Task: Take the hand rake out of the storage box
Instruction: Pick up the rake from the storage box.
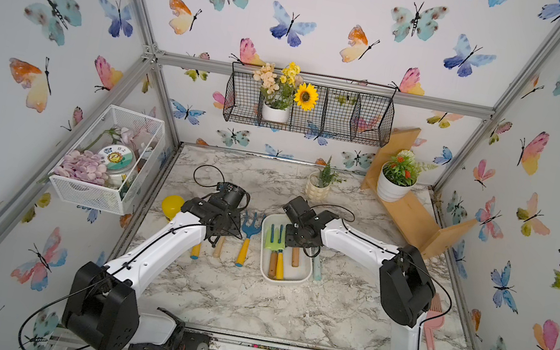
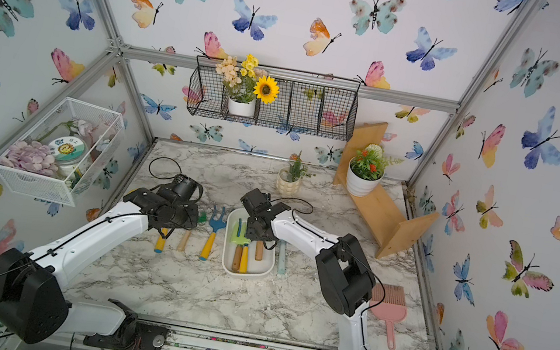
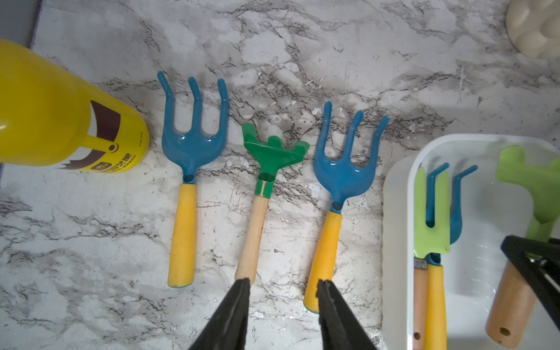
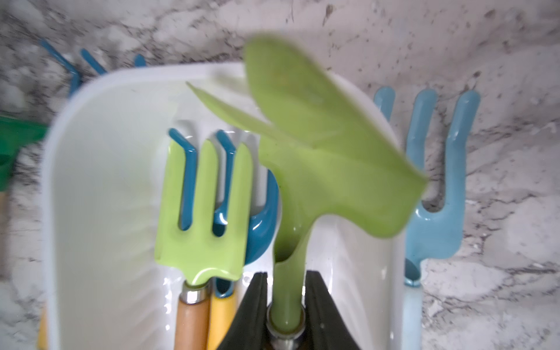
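The storage box (image 1: pixel 290 283) (image 2: pixel 245 275) is a shallow white tray at mid-table. In it, my right gripper (image 4: pixel 286 274) (image 1: pixel 301 242) is shut on the neck of a light green hand rake (image 4: pixel 318 151) (image 3: pixel 527 178). The rake has a wooden handle (image 3: pixel 509 303), and its head is tilted over the box's far end. Beside it in the box, a light green fork (image 4: pixel 206 206) lies on a blue cultivator. My left gripper (image 3: pixel 283 281) (image 1: pixel 217 235) hangs open over the table left of the box, holding nothing.
Two blue cultivators (image 3: pixel 194 142) (image 3: pixel 345 163) and a dark green rake (image 3: pixel 272 154) lie left of the box. A yellow can (image 3: pixel 60 115) stands further left. A light blue cultivator (image 4: pixel 436 212) lies right of the box. A pink brush (image 1: pixel 432 327) lies near the right arm. Plant pots (image 1: pixel 317 186) stand behind.
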### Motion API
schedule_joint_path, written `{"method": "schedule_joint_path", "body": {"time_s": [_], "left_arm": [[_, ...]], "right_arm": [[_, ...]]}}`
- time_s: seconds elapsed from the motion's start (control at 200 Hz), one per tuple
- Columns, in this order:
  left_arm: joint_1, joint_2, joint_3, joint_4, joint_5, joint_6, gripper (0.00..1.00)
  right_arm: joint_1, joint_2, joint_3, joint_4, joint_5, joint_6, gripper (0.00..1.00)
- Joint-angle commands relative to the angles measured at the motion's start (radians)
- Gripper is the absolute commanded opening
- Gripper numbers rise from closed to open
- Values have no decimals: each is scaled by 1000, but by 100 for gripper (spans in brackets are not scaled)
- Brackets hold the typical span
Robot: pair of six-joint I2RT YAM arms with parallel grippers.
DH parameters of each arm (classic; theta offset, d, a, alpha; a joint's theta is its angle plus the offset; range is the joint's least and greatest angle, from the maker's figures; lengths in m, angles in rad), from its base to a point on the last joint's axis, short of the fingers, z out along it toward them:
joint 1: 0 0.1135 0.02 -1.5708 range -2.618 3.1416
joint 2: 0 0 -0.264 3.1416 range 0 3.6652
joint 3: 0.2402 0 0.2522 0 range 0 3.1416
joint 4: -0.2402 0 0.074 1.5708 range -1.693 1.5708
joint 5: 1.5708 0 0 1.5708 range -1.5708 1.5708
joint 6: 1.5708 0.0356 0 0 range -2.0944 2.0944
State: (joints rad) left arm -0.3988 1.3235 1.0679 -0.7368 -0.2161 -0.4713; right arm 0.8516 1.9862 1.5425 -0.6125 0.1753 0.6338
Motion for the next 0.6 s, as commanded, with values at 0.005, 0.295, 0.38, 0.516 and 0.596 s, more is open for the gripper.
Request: {"method": "schedule_joint_path", "body": {"time_s": [0.005, 0.295, 0.38, 0.516, 0.596], "left_arm": [[6, -6, 9, -6, 29, 5, 42], [8, -4, 12, -16, 22, 8, 42], [9, -4, 9, -16, 20, 8, 42], [8, -1, 9, -16, 23, 6, 42], [9, 2, 9, -14, 24, 5, 42]], "right_arm": [[0, -47, -13, 14, -19, -25, 19], [-31, -134, -81, 98, -126, -138, 17], [-89, -184, -131, 132, -221, -181, 17], [-215, -282, -237, 206, -388, -227, 16], [-290, -316, -275, 213, -487, -268, 16]]}}
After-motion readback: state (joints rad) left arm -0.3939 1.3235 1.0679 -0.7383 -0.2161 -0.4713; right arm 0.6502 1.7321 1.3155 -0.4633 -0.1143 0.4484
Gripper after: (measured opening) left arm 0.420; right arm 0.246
